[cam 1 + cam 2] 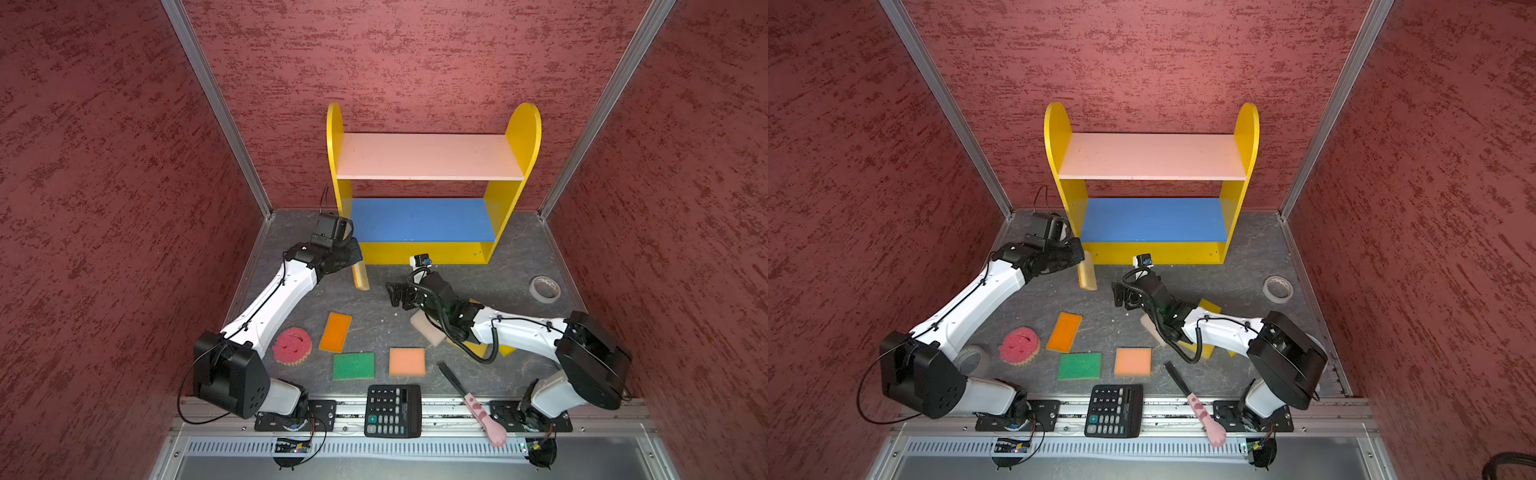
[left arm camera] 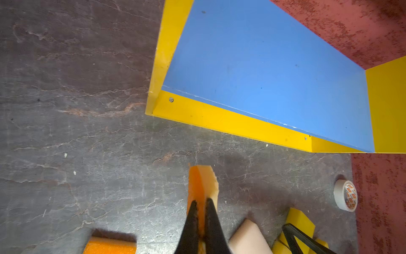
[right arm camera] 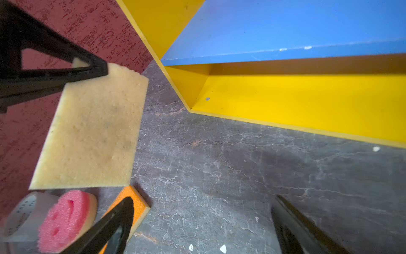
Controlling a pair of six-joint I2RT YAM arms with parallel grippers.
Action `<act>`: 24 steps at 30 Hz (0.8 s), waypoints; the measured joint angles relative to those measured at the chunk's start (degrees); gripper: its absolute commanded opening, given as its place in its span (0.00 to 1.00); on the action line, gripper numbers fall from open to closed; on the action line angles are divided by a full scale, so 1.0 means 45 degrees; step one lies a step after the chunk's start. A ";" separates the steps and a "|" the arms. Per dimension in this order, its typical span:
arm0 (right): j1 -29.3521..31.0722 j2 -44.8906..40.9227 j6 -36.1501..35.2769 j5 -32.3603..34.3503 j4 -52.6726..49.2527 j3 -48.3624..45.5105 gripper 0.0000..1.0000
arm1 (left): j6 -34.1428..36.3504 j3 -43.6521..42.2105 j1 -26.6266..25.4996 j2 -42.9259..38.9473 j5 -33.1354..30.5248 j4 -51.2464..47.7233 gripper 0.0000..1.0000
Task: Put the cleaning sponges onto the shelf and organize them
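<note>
Pinching a sponge point(image 2: 202, 187) on edge with the left jaws, pressed nearly together on one end of it, the rest sticking out past their tips, just short of the near corner of the shelf point(image 2: 263, 66). Best carried ahead of those jaws and over the blue board point(image 1: 422, 220), clearing the yellow side panel point(image 2: 167, 55), then stood against that panel or laid flat and let go low. Worth tucking hard to one end, saving room for the rest.

As for the right jaws: spread wide, nothing between them, well above bare bench point(image 3: 219, 176) beside the left jaws.

Behind both pairs, loose on the bench: orange sponge point(image 1: 335, 331), green sponge point(image 1: 353, 365), peach sponge point(image 1: 407, 361), pink sponge point(image 1: 291, 345). Partly under the right arm: cream sponge point(image 1: 424, 328) and yellow sponges point(image 1: 1209, 306). Not for shelving: calculator point(image 1: 392, 410), brush point(image 1: 469, 399), tape roll point(image 1: 1278, 289), second tape roll point(image 1: 973, 359). Between the left jaws and the shelf, nothing in the way; on all three boards, nothing yet.
</note>
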 measured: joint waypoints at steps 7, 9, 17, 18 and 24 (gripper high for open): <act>0.0850 -0.0665 -0.1253 0.0136 0.0233 0.0010 0.56 | 0.0248 0.0821 -0.0073 0.0593 -0.0330 -0.1277 0.00; 0.0850 -0.0782 -0.1336 -0.0321 0.0408 0.0024 0.51 | 0.0248 0.0831 -0.0160 0.0583 -0.0389 -0.1384 0.00; 0.0855 -0.0097 -0.1647 -0.1894 0.0223 0.1287 0.83 | 0.0223 0.0646 -0.0325 0.0583 -0.0374 -0.1447 0.00; 0.0855 0.0044 -0.1690 -0.2001 0.0194 0.1506 0.85 | 0.0204 0.0602 -0.0321 0.0588 -0.0374 -0.1452 0.00; 0.0947 0.1219 -0.1797 -0.2181 0.0170 0.2744 0.93 | 0.0126 0.0559 -0.0335 0.0588 -0.0223 -0.1433 0.00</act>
